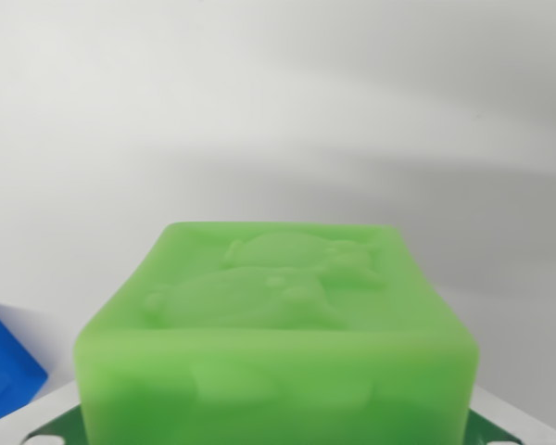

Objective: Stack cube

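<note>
Nearest item: green cube (278, 343), soft-edged, filling the lower middle of the wrist view, very close to the lens and slightly blurred.
Top face: embossed relief, an animal-like figure; no damage seen.
Beside the cube: dark green and white parts (500, 422) show at both lower corners, the gripper's fingertips, one on each side.
Gripper: fingertips in view at both lower corners, grasping the green cube.
Second item: blue cube (5, 366), at the wrist view's left edge, partly cut off by the frame, resting on the white surface (278, 111).
Key relation: blue cube lies to the wrist view's left of the green cube, farther from the lens, well apart, with bare surface between them.
Long axis: green cube looks broader across the view than deep; its front face is square to the camera.
Open room: white surface beyond and to the wrist view's right is unobstructed; soft shadows only.
Judgement: stacking is not yet done; the coming move probably calls for sideways travel toward the wrist view's left.
Risk: the blue cube is largely out of frame, so alignment is hard to check.
</note>
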Available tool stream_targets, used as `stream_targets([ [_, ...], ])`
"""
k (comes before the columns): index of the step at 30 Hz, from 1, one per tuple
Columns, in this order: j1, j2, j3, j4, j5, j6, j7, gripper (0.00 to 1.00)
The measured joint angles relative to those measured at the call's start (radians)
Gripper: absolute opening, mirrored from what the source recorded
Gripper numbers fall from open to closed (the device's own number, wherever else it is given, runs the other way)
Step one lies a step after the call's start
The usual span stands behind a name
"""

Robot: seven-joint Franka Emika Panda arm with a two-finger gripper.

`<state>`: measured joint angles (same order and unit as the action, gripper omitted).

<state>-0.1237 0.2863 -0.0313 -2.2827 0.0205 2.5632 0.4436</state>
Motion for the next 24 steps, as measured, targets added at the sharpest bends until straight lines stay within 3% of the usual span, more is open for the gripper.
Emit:
stream_targets([
  [24, 0.037, -0.097, 0.027, -0.124, -0.014, 0.027, -0.083, 0.00],
])
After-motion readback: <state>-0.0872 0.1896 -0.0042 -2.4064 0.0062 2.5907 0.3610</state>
